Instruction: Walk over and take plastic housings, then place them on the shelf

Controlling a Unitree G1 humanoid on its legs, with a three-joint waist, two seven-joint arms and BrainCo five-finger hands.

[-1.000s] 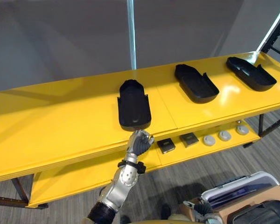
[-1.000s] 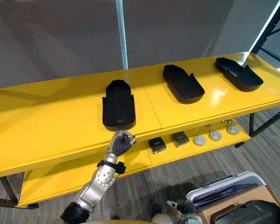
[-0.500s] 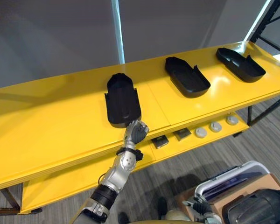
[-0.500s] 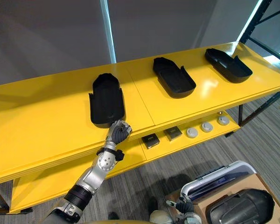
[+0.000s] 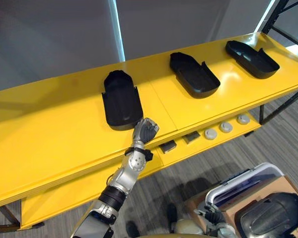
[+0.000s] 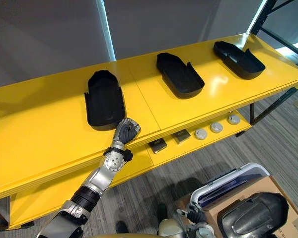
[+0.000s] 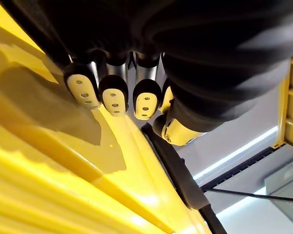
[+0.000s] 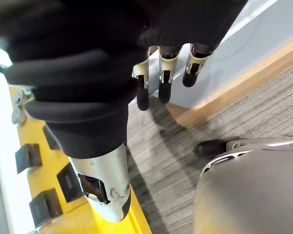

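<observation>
Left eye view: a long glossy yellow shelf board [image 5: 64, 134] runs across the scene in front of a plain grey wall [image 5: 49, 39]. Grey carpeted floor [image 5: 283, 134] lies below and in front of it. A lower yellow shelf tier [image 5: 59, 191] sits beneath the top board.

At the lower right, on the floor side, a brown cardboard box [image 6: 268, 184] holds a dark moulded housing [image 5: 272, 215]. A pale-rimmed container [image 6: 228, 179] stands just beside the box.

Three black plastic housings lie open side up on the top board, well apart from one another:
- left black plastic housing [image 5: 120, 101], near the middle of the board;
- middle black plastic housing [image 5: 193, 75], to its right;
- right black plastic housing [image 5: 252, 52], near the board's far right end.

The left hand [image 5: 145, 131] is raised over the front edge of the top board, just beside the near right corner of the left housing. Its fingers [image 7: 113, 95] are curled into a fist and nothing lies within them. In the left wrist view the fingertips are close above the yellow surface, with the housing's black edge past them. Contact with the housing cannot be determined.

The right hand [image 8: 163, 73] hangs low over the carpet, fingers loose and holding nothing.

On the lower tier lie three round grey discs [image 5: 226, 127] in a row and four small black square parts [image 5: 167, 146] to their left.
</observation>
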